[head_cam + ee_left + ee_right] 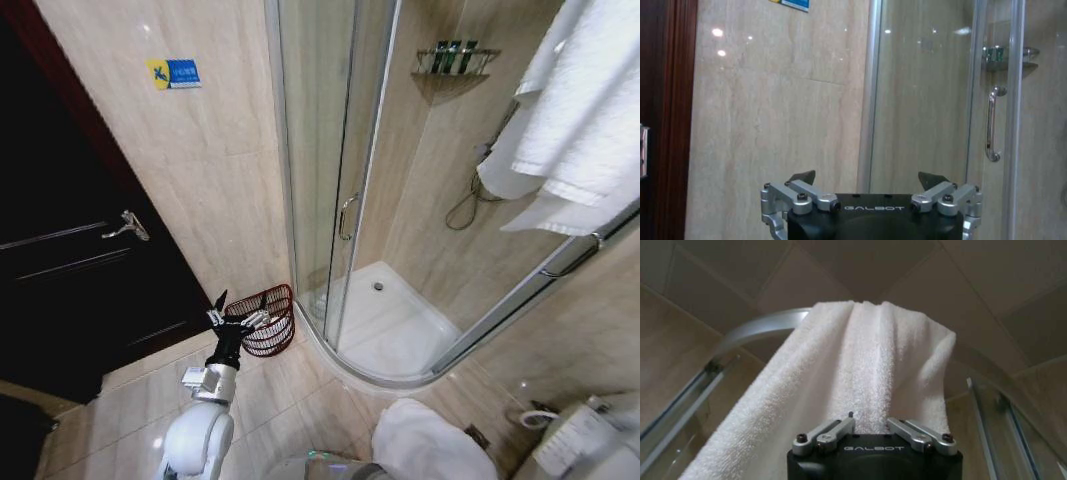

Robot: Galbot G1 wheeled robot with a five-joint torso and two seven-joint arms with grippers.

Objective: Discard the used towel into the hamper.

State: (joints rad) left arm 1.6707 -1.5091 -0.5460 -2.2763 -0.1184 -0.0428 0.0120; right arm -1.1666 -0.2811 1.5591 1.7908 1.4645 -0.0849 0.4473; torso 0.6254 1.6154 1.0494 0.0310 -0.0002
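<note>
The hamper [270,318], a small dark red wire basket, stands on the floor against the wall beside the shower enclosure. My left gripper [233,313] hovers just to its left and above the rim, open and holding nothing; the left wrist view shows this gripper [868,179] with jaws spread, facing the tiled wall. My right gripper [870,421] is shut on the white towel [860,365], which drapes up and over in front of it. In the head view that towel [430,445] is the white cloth hanging at the upper right, with the right gripper out of view.
A dark door [70,270] with a metal handle is on the left. The curved glass shower enclosure [330,180] stands behind the hamper. The white towel in my right gripper hangs over the shower's top rail at the upper right. A toilet [585,440] sits at the lower right.
</note>
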